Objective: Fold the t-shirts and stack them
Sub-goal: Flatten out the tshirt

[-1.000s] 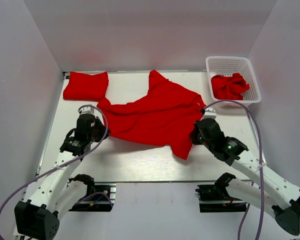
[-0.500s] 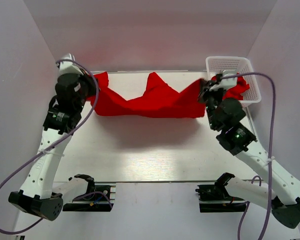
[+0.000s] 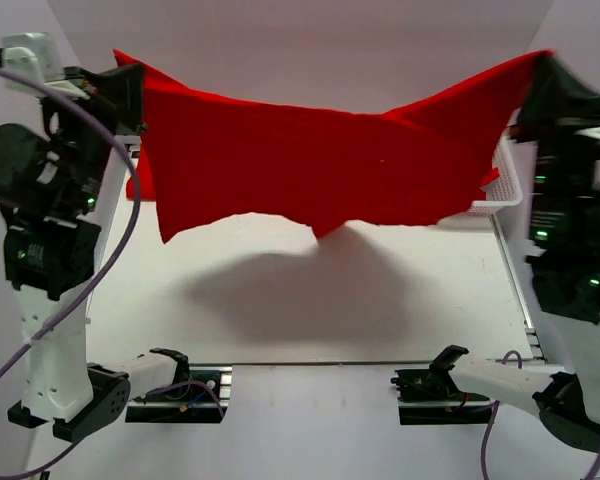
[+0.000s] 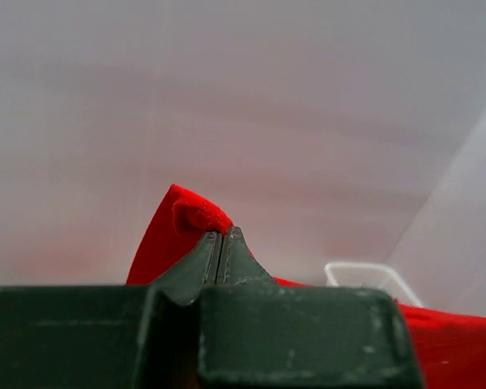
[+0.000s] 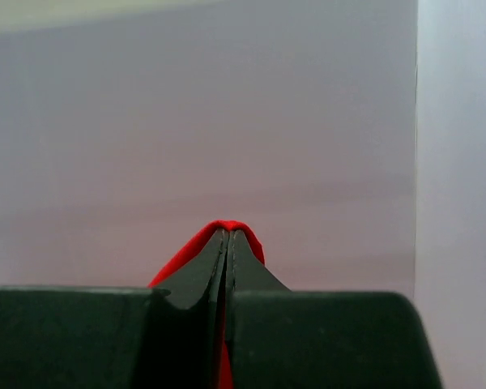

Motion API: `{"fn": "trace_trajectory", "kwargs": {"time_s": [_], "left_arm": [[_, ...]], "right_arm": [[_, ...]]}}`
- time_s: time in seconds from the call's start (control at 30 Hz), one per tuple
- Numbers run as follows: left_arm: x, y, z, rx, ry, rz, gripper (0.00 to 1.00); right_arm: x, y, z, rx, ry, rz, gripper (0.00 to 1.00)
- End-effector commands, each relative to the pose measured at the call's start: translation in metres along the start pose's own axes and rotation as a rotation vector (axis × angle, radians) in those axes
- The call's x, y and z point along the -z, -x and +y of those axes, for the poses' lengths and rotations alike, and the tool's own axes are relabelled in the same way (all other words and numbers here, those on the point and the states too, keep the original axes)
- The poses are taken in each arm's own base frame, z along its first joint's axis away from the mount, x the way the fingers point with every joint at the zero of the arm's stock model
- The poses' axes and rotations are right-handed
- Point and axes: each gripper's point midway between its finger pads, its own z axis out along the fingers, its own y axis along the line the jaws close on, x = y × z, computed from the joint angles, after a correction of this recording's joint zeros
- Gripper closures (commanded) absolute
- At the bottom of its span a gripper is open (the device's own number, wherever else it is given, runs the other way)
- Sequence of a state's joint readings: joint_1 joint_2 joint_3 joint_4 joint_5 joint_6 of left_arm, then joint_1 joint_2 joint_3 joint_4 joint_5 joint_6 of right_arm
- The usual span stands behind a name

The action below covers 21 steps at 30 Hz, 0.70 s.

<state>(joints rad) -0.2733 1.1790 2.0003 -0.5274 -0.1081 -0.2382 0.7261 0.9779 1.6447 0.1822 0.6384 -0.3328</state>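
at 9 o'clock in the top view the left gripper [image 3: 130,78] is seen high up, its fingers pressed together on one upper corner of a red t-shirt [image 3: 320,165]. a tuft of red cloth is pinched at the closed tips in the left wrist view. the t-shirt is held stretched in the air between both arms, sagging in the middle, above the table [image 3: 310,320], where its shadow is cast. toward 3 o'clock a white basket [image 3: 485,208] is partly hidden behind the cloth. the right gripper [image 3: 542,68] is clamped on the other upper corner.
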Motion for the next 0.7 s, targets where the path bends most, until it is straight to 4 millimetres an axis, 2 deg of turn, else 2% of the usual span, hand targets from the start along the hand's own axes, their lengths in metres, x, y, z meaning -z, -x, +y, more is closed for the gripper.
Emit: {"fn": "trace_trajectory", "kwargs": {"time_s": [0.0,0.03,0.07,0.1,0.13,0.2,0.33,0.4,0.43,0.47,0.5,0.53,0.57,0.6,0.63,0.67], "left_arm": [[0.029,0.047,-0.022,-0.056,-0.116,-0.092,1.0],[0.036,0.057,-0.028,-0.056,-0.143,-0.118,1.0],[0.042,0.065,-0.029,-0.06,-0.152,-0.141,1.0],[0.048,0.069,-0.03,-0.059,-0.155,-0.153,1.0],[0.059,0.081,-0.034,-0.059,-0.174,-0.188,1.0],[0.069,0.092,-0.035,-0.058,-0.181,-0.22,1.0],[0.077,0.096,-0.039,-0.06,-0.203,-0.226,1.0],[0.077,0.096,-0.039,-0.06,-0.203,-0.226,1.0],[0.073,0.09,-0.039,-0.052,-0.201,-0.21,1.0],[0.071,0.088,-0.039,-0.042,-0.201,-0.209,1.0],[0.069,0.083,-0.038,-0.043,-0.199,-0.198,1.0],[0.057,0.07,-0.036,-0.034,-0.193,-0.165,1.0],[0.053,0.061,-0.034,-0.034,-0.188,-0.146,1.0],[0.042,0.047,-0.03,-0.025,-0.168,-0.112,1.0],[0.032,0.028,-0.022,-0.025,-0.138,-0.073,1.0],[0.02,0.011,-0.016,-0.014,-0.112,-0.041,1.0]], "right_arm": [[0.007,0.087,-0.019,-0.028,0.043,-0.172,1.0],[0.009,0.089,-0.011,-0.009,0.1,-0.162,1.0],[0.011,0.099,-0.009,-0.014,0.127,-0.186,1.0],[0.017,0.123,-0.015,-0.031,0.145,-0.241,1.0],[0.019,0.13,-0.017,-0.03,0.153,-0.253,1.0],[0.028,0.156,-0.027,-0.046,0.157,-0.307,1.0],[0.037,0.173,-0.034,-0.037,0.163,-0.359,1.0],[0.036,0.174,-0.034,-0.019,0.161,-0.367,1.0],[0.032,0.164,-0.028,-0.007,0.165,-0.349,1.0],[0.031,0.167,-0.035,0.002,0.125,-0.369,1.0],[0.023,0.153,-0.027,0.027,0.127,-0.345,1.0],[0.016,0.137,-0.028,0.045,0.085,-0.304,1.0],[0.012,0.137,-0.032,0.058,0.041,-0.324,1.0],[0.001,0.116,-0.024,0.113,0.022,-0.284,1.0],[-0.008,0.098,-0.029,0.123,-0.061,-0.24,1.0],[-0.021,0.06,-0.015,0.2,-0.07,-0.172,1.0]]}}
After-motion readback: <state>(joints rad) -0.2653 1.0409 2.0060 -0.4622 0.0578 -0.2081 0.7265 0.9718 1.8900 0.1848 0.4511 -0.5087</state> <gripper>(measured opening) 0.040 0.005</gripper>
